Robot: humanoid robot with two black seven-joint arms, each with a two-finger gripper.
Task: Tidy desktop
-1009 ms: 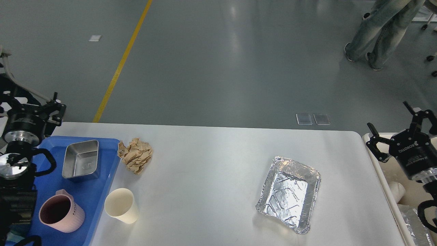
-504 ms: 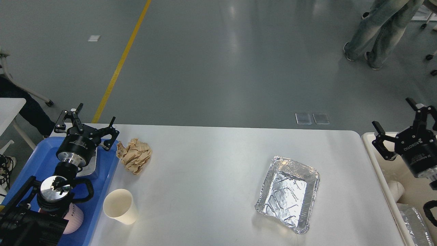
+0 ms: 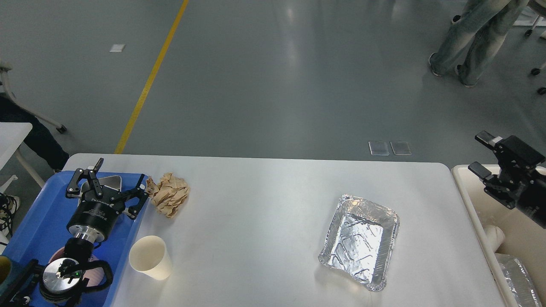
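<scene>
The white desktop carries a crumpled ball of brown paper at the back left, a cream paper cup at the front left and an empty foil tray right of centre. My left gripper hangs open over the blue tray, just left of the paper ball. It covers most of a steel container. My right gripper is open beyond the desktop's right edge, above the beige bin, with nothing between its fingers.
A pink mug in the blue tray is mostly hidden by my left arm. The beige bin holds a white object and crumpled foil. A person's legs stand on the floor at the far right.
My left gripper swung in from the left over the blue tray, then drew back toward me, staying open. My right gripper turned and shifted slightly right and up over the bin.
</scene>
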